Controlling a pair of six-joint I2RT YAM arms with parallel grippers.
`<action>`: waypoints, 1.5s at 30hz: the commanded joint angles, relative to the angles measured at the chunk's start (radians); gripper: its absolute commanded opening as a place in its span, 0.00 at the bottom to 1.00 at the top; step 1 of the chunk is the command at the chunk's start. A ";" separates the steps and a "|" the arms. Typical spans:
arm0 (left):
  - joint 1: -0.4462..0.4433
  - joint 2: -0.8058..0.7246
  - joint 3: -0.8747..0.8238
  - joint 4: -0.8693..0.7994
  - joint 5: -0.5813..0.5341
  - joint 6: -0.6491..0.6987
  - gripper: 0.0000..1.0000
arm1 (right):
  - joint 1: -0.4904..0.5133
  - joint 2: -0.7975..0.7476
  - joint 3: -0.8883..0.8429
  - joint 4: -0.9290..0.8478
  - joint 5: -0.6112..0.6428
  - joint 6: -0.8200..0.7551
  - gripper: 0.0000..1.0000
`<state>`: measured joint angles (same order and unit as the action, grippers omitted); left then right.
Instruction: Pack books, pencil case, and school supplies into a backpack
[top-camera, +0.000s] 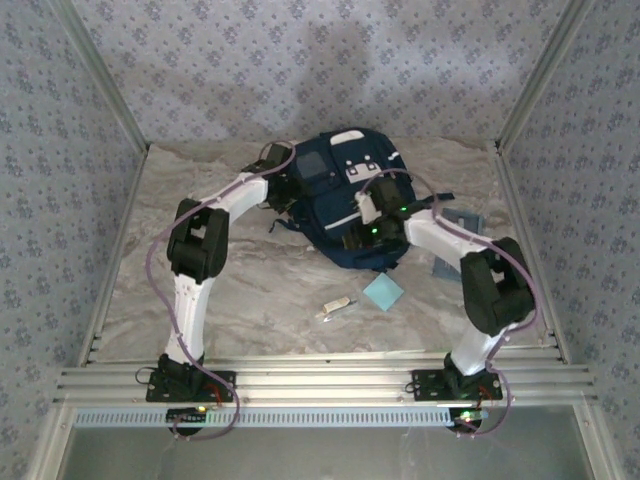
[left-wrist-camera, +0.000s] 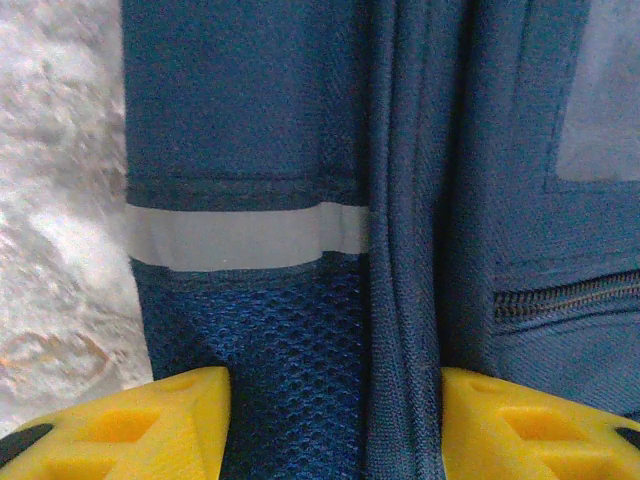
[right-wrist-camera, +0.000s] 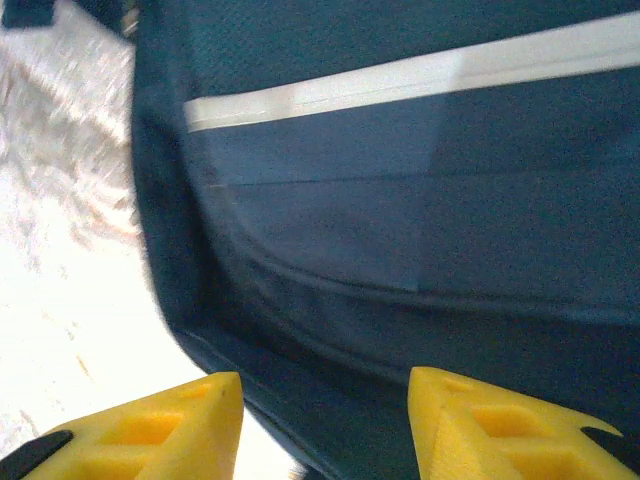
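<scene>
Top external view showed the backpack (top-camera: 320, 172) lying at the far middle of the table (top-camera: 250, 295), both arms reaching over it. The left gripper (left-wrist-camera: 335, 425) and right gripper (right-wrist-camera: 325, 425) stood parted against its fabric, clamping nothing.

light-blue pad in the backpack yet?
No, the light-blue pad lies flat on the table, just in front of the backpack.

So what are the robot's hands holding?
Can't tell. The left hand straddles a seam of the backpack, maybe pinching it; the right hand looks open at its edge.
</scene>
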<state>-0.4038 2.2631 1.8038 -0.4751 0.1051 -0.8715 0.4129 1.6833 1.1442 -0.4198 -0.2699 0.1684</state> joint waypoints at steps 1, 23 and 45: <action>0.065 0.045 0.033 -0.064 -0.062 0.044 0.55 | -0.108 -0.058 -0.015 -0.053 0.030 0.037 0.51; 0.102 -0.149 0.085 -0.296 0.016 0.282 0.57 | 0.031 0.267 0.105 0.178 -0.117 0.243 0.49; -0.133 -0.188 0.092 -0.427 -0.269 0.478 0.59 | -0.180 -0.043 0.071 0.024 -0.071 0.207 0.50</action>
<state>-0.4793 2.0380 1.8393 -0.8612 -0.0734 -0.4721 0.2363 1.6295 1.2114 -0.3676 -0.3428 0.3672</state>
